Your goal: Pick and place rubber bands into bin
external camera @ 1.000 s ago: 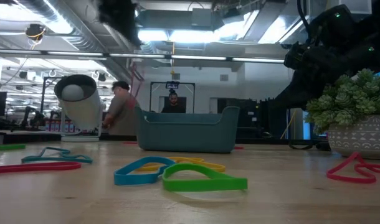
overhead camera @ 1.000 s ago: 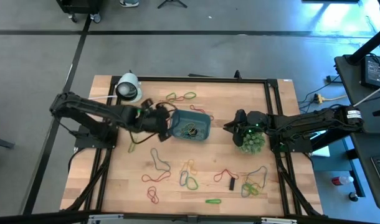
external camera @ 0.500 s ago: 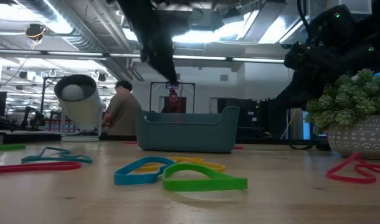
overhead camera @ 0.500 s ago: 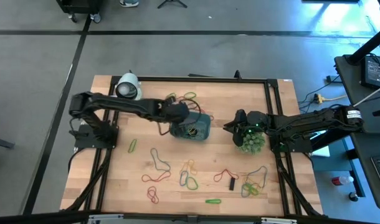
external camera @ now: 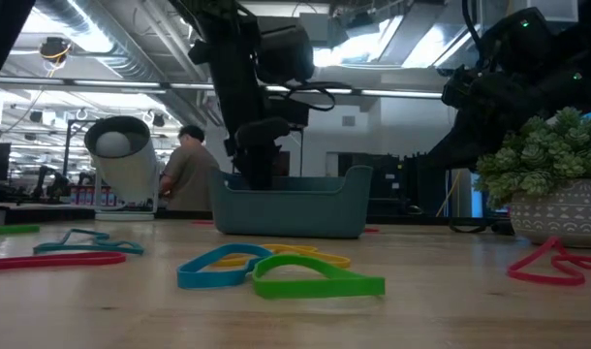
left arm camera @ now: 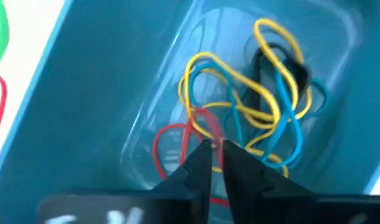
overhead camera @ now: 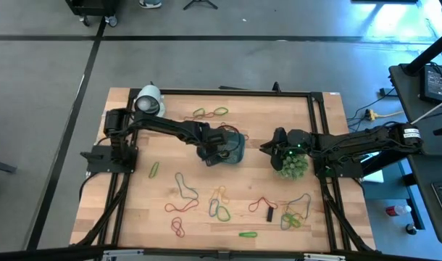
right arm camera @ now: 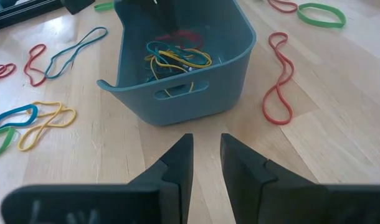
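Observation:
The blue-teal bin stands mid-table and holds several yellow, blue and dark rubber bands. My left gripper reaches down inside the bin, its fingers nearly together on a red rubber band. My right gripper is open and empty, above the table just right of the bin. Many loose bands lie on the wood, such as a red one and a green one. My left gripper is not pinching the red rubber band between its two fingertips, but has a strand right by the tips. The fingers come from above, pointing down into the bin. The rest of the band's loop lies slack on the bin's floor.
A white dome-shaped object stands at the far left. A green plant in a pot stands under the right arm. A small black block lies near the front bands. A person shows in the room behind.
My left gripper has gone toward the table's right edge, from left of the bin to above it, and then down into the bin.

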Controlling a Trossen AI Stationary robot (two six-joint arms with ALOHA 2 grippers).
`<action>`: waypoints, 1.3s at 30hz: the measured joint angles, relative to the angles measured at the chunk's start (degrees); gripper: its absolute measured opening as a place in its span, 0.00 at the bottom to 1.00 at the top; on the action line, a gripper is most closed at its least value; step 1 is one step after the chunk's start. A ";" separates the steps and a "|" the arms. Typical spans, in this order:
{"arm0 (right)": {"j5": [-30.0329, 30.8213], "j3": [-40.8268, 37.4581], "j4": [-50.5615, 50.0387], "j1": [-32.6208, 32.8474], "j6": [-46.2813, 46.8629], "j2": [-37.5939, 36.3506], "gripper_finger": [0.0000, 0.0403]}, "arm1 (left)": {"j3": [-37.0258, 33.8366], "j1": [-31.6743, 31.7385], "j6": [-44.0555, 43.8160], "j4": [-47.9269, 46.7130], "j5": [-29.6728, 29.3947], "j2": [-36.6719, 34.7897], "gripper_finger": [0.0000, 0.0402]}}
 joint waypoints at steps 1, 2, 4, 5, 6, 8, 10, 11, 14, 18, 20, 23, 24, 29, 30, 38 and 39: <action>0.00 0.00 -0.02 0.00 0.00 0.00 0.21 | 0.01 0.00 0.00 0.08 0.23 0.00 0.11; 0.00 0.00 -0.02 -0.01 0.00 0.00 0.21 | 0.01 -0.01 0.00 -0.09 0.24 -0.11 0.14; 0.00 0.00 -0.02 -0.02 -0.04 0.00 0.21 | -0.01 -0.02 0.01 -0.17 0.26 -0.67 0.19; 0.00 0.00 -0.02 0.00 -0.04 0.00 0.21 | -0.01 -0.02 0.29 -0.16 0.24 -1.13 0.22; 0.00 0.00 -0.02 -0.02 -0.04 0.00 0.21 | -0.01 0.00 0.81 -0.11 0.22 -1.55 0.24; 0.00 0.00 -0.02 -0.01 -0.09 0.00 0.21 | 0.01 -0.02 2.05 -0.21 0.20 -2.45 0.29; 0.00 0.00 -0.03 -0.02 -0.11 0.00 0.21 | 0.00 -0.02 3.03 -0.21 -0.16 -3.65 0.32; 0.00 0.00 -0.02 0.00 -0.13 0.00 0.21 | -0.01 -0.02 3.61 -0.27 -0.24 -4.52 0.33; 0.00 0.00 -0.04 -0.02 -0.13 0.00 0.21 | -0.01 -0.02 5.06 -0.20 -0.69 -7.75 0.34; 0.00 0.00 -0.08 -0.02 -0.15 0.00 0.21 | -0.01 -0.04 5.80 -1.59 -3.26 -13.20 0.34; 0.00 0.00 -0.34 0.00 -0.15 0.00 0.21 | 0.01 -0.04 5.25 -3.61 -4.92 -16.04 0.33; 0.02 0.00 -0.54 -0.02 -0.15 0.00 0.21 | -1.67 -0.26 5.07 -6.17 -7.73 -20.50 0.31; 0.02 0.00 -0.50 -0.02 -0.15 0.00 0.21 | -3.30 -0.26 5.02 -6.31 -8.11 -22.35 0.30; 0.02 0.00 -0.48 -0.02 0.08 0.00 0.21 | -16.41 -0.26 1.91 -2.09 -5.92 -32.96 0.23; -0.01 0.00 -0.40 0.00 0.07 0.00 0.21 | -19.57 -0.28 1.11 -0.07 -5.34 -35.38 0.20; -0.02 0.00 -0.02 0.00 0.03 0.00 0.21 | -41.03 -0.28 -1.77 11.76 -1.08 -56.20 0.01; -0.02 0.00 -0.03 -0.01 -0.06 0.00 0.21 | -42.95 -0.26 -1.78 12.33 -0.78 -58.67 0.01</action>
